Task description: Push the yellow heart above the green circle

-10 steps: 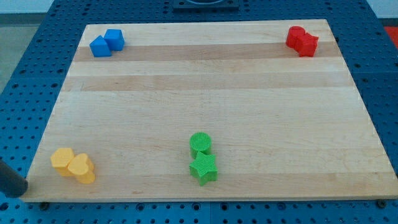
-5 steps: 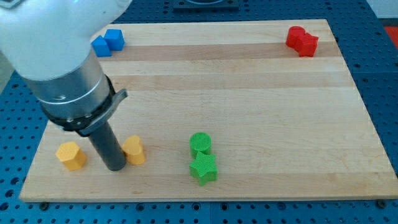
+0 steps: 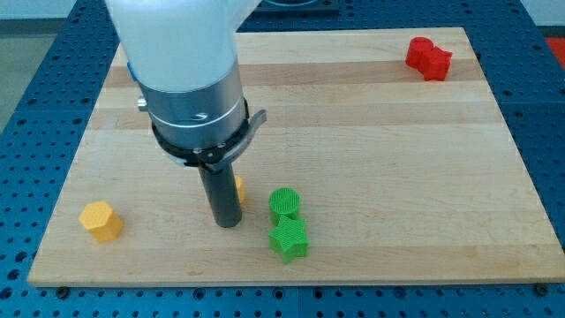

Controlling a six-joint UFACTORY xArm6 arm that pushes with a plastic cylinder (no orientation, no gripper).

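Note:
The yellow heart (image 3: 238, 187) is mostly hidden behind my rod; only a sliver shows at the rod's right edge, left of the green circle (image 3: 284, 203). My tip (image 3: 228, 223) rests on the board just left of and below that sliver, about a block's width left of the green circle. A green star (image 3: 289, 239) sits directly below the green circle, touching it. The arm's white and grey body fills the view's upper left.
A yellow hexagon (image 3: 100, 221) lies at the view's lower left. Two red blocks (image 3: 428, 58) sit together at the top right corner. The wooden board (image 3: 397, 168) lies on a blue perforated table. The blue blocks are hidden behind the arm.
My tip has moved right, pushing the yellow heart away from the yellow hexagon toward the green circle. The arm now covers the blue blocks.

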